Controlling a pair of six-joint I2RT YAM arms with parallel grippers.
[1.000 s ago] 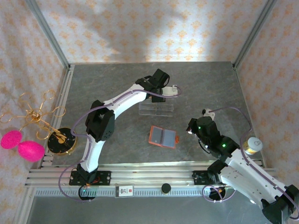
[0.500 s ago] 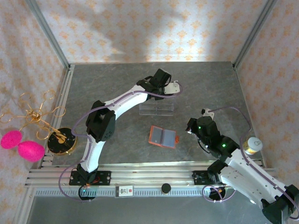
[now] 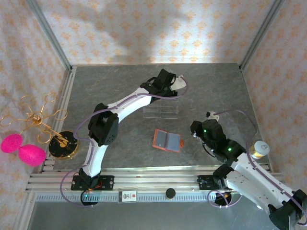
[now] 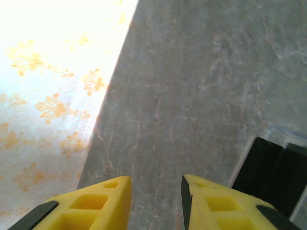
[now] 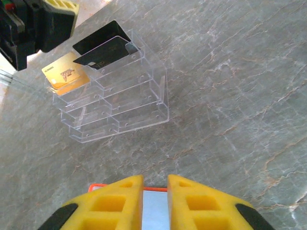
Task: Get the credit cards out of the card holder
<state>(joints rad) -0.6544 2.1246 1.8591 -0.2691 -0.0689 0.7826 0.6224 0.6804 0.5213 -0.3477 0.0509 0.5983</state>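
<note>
Left arm stretched far across the table, elbow bent, left gripper above the surface, its 2 yellow fingers slightly apart, nothing between them. Right arm folded in near its base, right gripper angled down, fingers nearly closed, narrow gap.

The table is grey stone with pale veins, like marble. The walls are cream-white with a small orange flower pattern. The card holder is orange-red outside and grey-blue inside. The rack is clear plastic; in it stands one gold card with small red-and-white printing and two black cards. Both arms are white with black joints and purple cables, and the fingers of the right gripper and of the left gripper are yellow. At left, two pink balls and a gold wire stand.
</note>
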